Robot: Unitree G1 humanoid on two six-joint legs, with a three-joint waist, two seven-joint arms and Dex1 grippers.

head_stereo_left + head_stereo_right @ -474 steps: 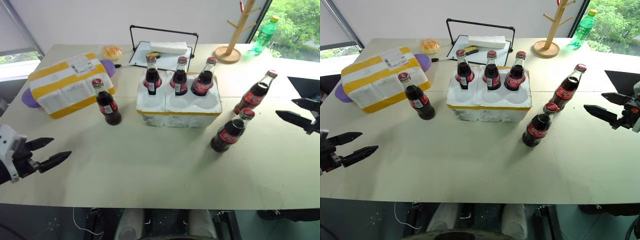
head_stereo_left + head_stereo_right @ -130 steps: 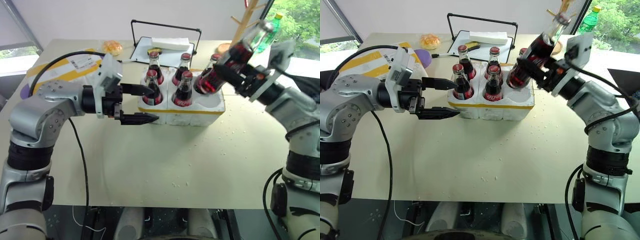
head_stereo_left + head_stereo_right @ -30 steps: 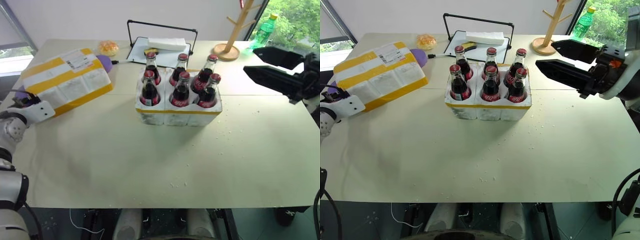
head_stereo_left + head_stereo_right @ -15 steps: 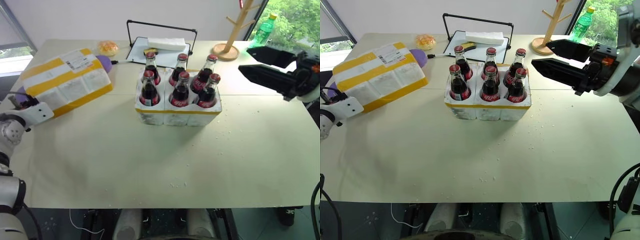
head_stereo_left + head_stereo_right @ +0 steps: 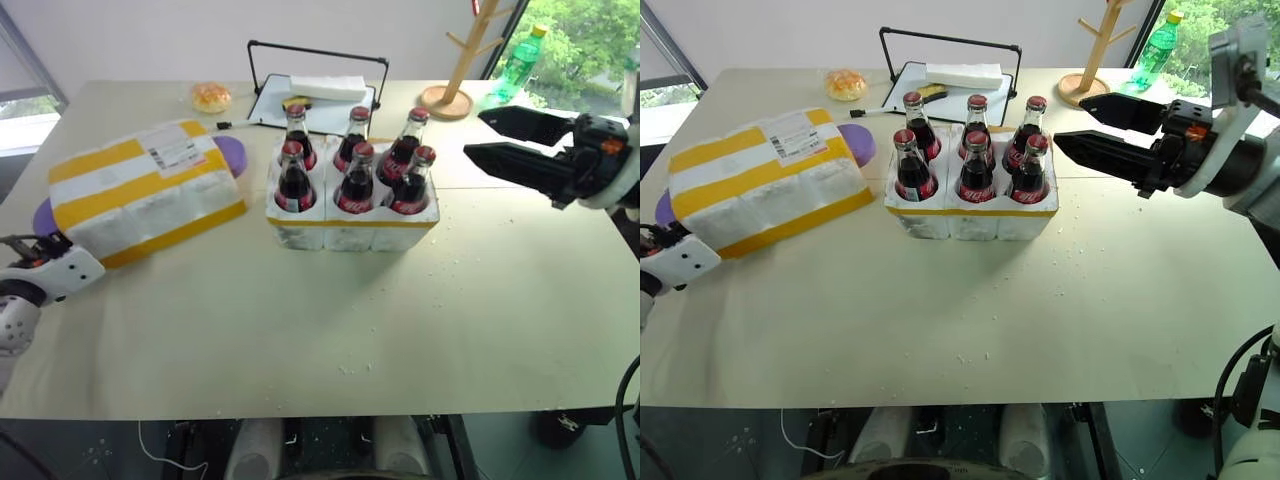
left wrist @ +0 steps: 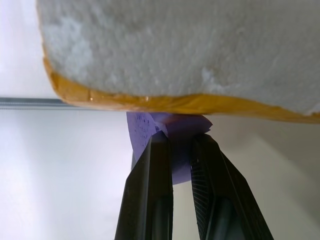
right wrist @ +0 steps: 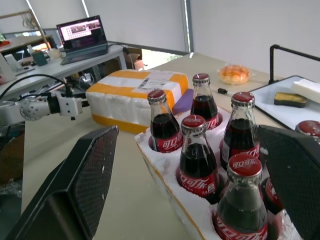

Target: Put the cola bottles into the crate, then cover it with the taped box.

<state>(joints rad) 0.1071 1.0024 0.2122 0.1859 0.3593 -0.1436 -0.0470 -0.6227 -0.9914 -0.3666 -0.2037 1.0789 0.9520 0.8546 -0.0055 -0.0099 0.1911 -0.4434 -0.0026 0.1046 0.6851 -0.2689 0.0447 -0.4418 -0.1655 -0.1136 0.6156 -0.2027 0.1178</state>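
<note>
6 cola bottles (image 5: 354, 170) are seated in the crate (image 5: 352, 219) at the middle of the desk (image 5: 300, 310). The taped box (image 5: 148, 190) is laid to the crate's left, over a purple sheet (image 5: 232, 152). The right end effector (image 5: 490, 136) is held with fingers apart, right of the crate.

We can make out white script lettering, seemingly Chinese characters, on the red labels of the cola bottles (image 7: 199, 170), but too small to read for sure. The taped box (image 5: 148, 190) carries a white printed shipping label (image 5: 173, 153) whose print is illegible.
</note>
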